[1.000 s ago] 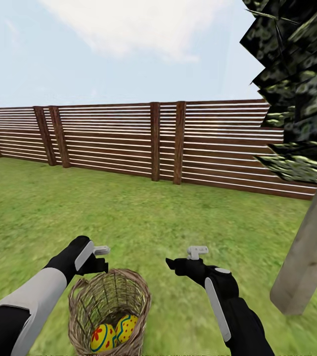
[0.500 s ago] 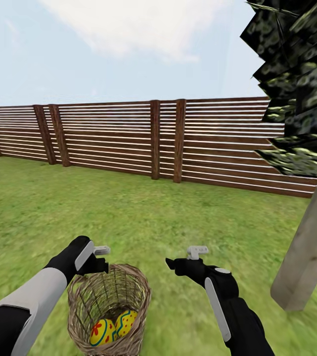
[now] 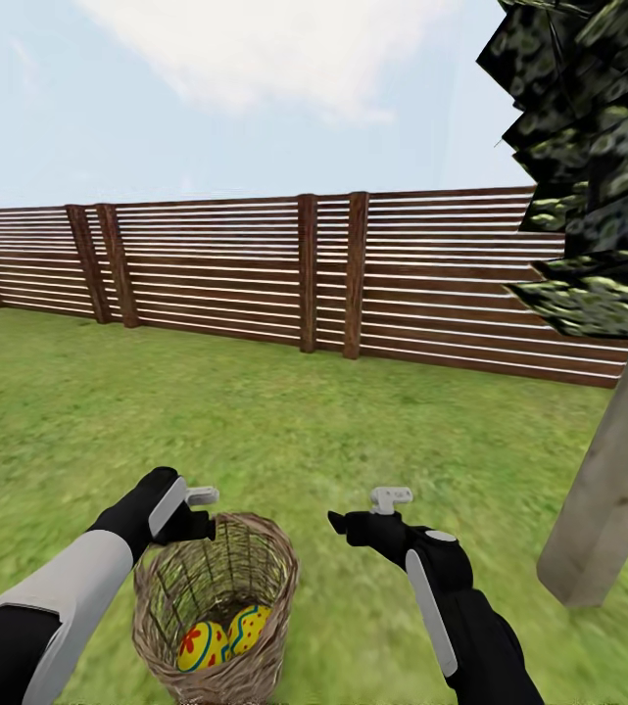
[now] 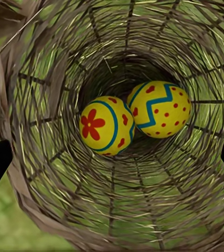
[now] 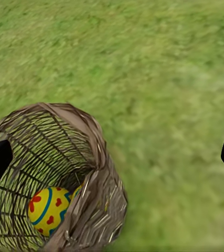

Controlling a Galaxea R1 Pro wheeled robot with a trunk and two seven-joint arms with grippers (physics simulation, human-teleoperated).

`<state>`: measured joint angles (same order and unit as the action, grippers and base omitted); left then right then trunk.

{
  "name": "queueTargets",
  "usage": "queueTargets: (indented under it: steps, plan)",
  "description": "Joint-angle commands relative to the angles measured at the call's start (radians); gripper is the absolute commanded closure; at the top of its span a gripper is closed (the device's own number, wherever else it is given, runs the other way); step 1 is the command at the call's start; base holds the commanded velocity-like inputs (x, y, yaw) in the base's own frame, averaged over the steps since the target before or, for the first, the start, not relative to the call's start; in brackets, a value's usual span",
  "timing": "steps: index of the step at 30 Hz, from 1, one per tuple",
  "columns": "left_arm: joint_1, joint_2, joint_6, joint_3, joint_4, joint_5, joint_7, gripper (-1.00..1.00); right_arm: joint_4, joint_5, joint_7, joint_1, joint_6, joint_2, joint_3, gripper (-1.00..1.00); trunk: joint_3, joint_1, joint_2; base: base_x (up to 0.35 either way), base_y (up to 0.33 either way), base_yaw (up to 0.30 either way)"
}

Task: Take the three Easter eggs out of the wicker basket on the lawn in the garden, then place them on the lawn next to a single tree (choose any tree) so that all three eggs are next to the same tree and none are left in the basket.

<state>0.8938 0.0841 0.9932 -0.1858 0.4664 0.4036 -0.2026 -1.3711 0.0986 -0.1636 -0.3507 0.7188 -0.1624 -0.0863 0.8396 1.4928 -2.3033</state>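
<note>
Holding my left gripper (image 3: 199, 514) at the far rim of the wicker basket (image 3: 269, 578), I see its fingers spread wide with nothing between them. My right gripper (image 3: 358, 517) hangs just beside the basket over the lawn (image 3: 255, 431), fingers also apart and empty. Down in the basket, the left wrist view shows the egg with the red flower (image 4: 105, 126) touching the egg with the blue zigzag (image 4: 160, 108); I cannot make out a third egg. Well apart from the basket, on its right, stands the tree (image 3: 612, 485) with a pale trunk. Beyond the basket runs the slatted fence (image 3: 304, 274).
</note>
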Motion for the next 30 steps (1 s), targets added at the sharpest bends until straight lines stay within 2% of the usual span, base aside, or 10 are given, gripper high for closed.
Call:
queueTargets:
  steps: [1, 28, 30]
  plan:
    - [0.001, 0.001, -0.001, -0.007, 0.001, 0.011, -0.008, -1.0, -0.001, 0.009, 0.003, -0.001, 0.005, 0.0, 0.001, -1.0, 0.004, 0.004, -0.008, 0.0, 0.0, 0.0]
    - [0.001, 0.0, -0.022, -0.009, 0.003, 0.011, -0.001, -1.0, -0.001, 0.01, 0.003, -0.001, 0.005, 0.0, 0.001, -1.0, 0.089, 0.107, -0.197, 0.0, 0.0, 0.0]
    - [0.001, 0.0, -0.021, -0.009, 0.003, 0.011, 0.002, -1.0, -0.001, 0.009, 0.003, -0.001, 0.005, -0.001, 0.0, -1.0, 0.097, 0.108, -0.197, 0.0, 0.0, 0.0]
